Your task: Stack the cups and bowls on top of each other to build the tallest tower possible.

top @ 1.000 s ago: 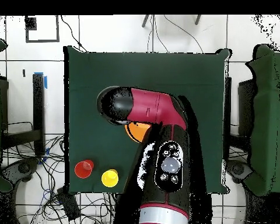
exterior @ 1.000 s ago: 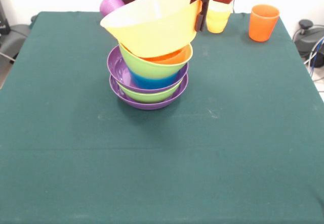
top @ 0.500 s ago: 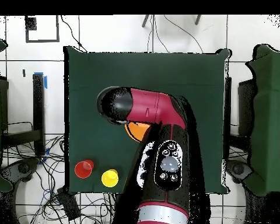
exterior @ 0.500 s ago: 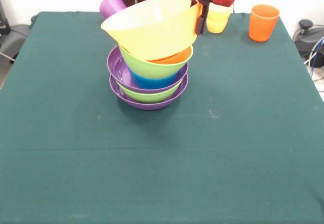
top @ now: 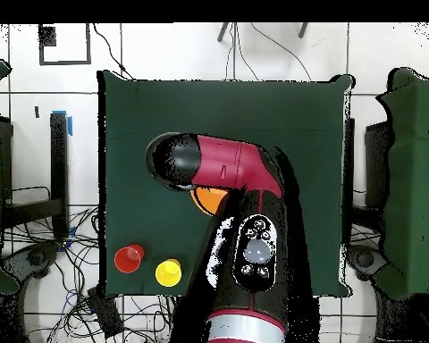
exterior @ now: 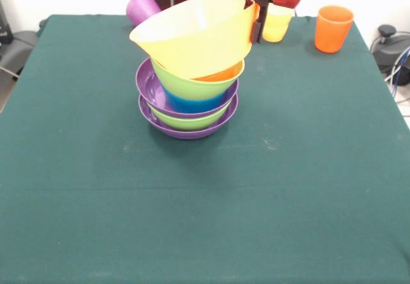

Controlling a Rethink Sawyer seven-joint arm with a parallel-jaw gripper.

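So the jaws (exterior: 255, 21) are clamped on the right rim of the big yellow bowl (exterior: 192, 37), one dark finger showing on the outside of the wall; the bowl hangs tilted, its low side sitting in or just over the top of the tower (exterior: 188, 98), can't tell if it's actually resting there. Looks like the placing step to me; next move would need the bowl levelled and centred before letting go, otherwise I'd guess it slides off.

Count in the front view: the tower shows two purple bowls, two green ones, a blue one and an orange rim peeking out under the yellow, so six stacked plus the one held; three cups at the far edge of the desk (exterior: 307, 188), a purple cup (exterior: 141, 6) on its side, a yellow cup (exterior: 276, 24) behind the arm, an orange cup (exterior: 333, 28) standing well apart; overhead, the arm (top: 245, 223) covers the tower.
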